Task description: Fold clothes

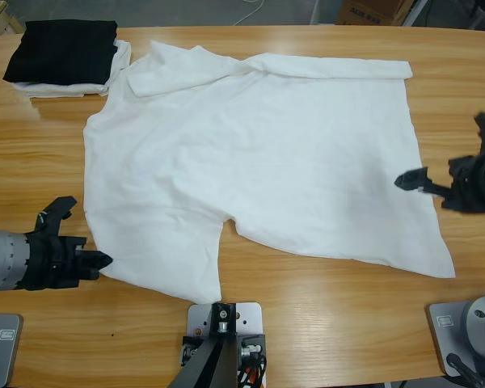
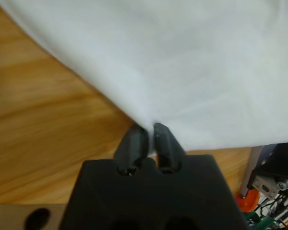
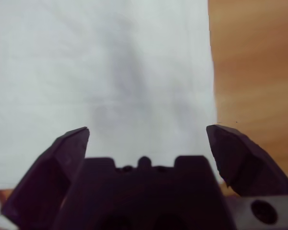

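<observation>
The clothes, a large white T-shirt (image 1: 259, 153), lie spread across the middle of the table, with a strip folded over along the far edge. My left gripper (image 1: 99, 260) is at the shirt's near left corner. In the left wrist view my left gripper (image 2: 149, 136) has its jaws pressed together on the hem of the T-shirt (image 2: 182, 62). My right gripper (image 1: 412, 181) hovers at the shirt's right edge. In the right wrist view my right gripper (image 3: 146, 139) is open, its jaws wide apart over the white T-shirt (image 3: 101, 62), with nothing held.
A folded black garment (image 1: 65, 47) rests on a smaller folded white cloth (image 1: 120, 65) at the far left corner. A cardboard box (image 1: 372, 10) stands beyond the table's far edge. Bare wooden table (image 1: 339, 323) shows near the front and at both sides.
</observation>
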{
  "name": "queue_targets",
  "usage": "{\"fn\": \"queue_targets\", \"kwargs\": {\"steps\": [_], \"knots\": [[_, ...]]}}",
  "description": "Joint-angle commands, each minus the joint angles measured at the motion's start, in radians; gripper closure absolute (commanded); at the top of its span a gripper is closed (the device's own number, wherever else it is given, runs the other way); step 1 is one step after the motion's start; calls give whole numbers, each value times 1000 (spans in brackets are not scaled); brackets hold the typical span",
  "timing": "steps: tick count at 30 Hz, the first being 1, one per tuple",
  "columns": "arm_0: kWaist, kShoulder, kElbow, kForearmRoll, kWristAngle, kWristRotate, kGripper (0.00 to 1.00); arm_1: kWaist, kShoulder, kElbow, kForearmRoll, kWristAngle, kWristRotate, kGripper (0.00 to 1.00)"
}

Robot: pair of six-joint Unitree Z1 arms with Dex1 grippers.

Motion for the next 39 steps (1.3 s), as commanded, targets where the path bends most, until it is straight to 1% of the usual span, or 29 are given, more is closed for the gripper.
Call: {"fn": "queue_targets", "kwargs": {"steps": [1, 3, 6, 8, 11, 14, 15, 18, 22, 26, 29, 32, 36, 39], "knots": [[0, -31, -8, 76, -5, -10, 1000, 12, 81, 24, 112, 59, 355, 88], [0, -37, -15, 94, -5, -9, 1000, 12, 102, 21, 157, 62, 423, 87], [0, -46, -27, 122, -3, -7, 1000, 12, 157, 20, 159, 40, 438, 90], [1, -58, -39, 150, -1, -2, 1000, -19, 160, 22, 153, 34, 444, 87], [24, -80, -41, 179, 0, 6, 1000, -157, 130, 33, 133, 34, 398, 87], [45, -82, -48, 196, 0, 17, 1000, -339, 78, 55, 95, 53, 304, 87], [47, -80, -55, 203, 0, 21, 1000, -379, 64, 60, 88, 56, 274, 87], [56, -62, -75, 212, 1, 25, 1000, -396, 57, 70, 63, 94, 235, 88], [60, -32, -126, 243, 0, 30, 1000, -395, 102, 129, -81, 209, 189, 95], [60, -33, -156, 289, 1, 31, 1000, -393, 97, 145, -106, 219, 186, 95], [60, -34, -165, 309, 2, 31, 1000, -409, 102, 143, -104, 202, 183, 92], [60, -37, -174, 325, 3, 31, 1000, -479, 95, 143, -104, 186, 146, 92], [60, -39, -176, 339, 6, 30, 1000, -637, 84, 148, -114, 198, 59, 96], [60, -32, -189, 346, 7, 27, 1000, -671, 87, 157, -138, 237, 35, 105]]}}
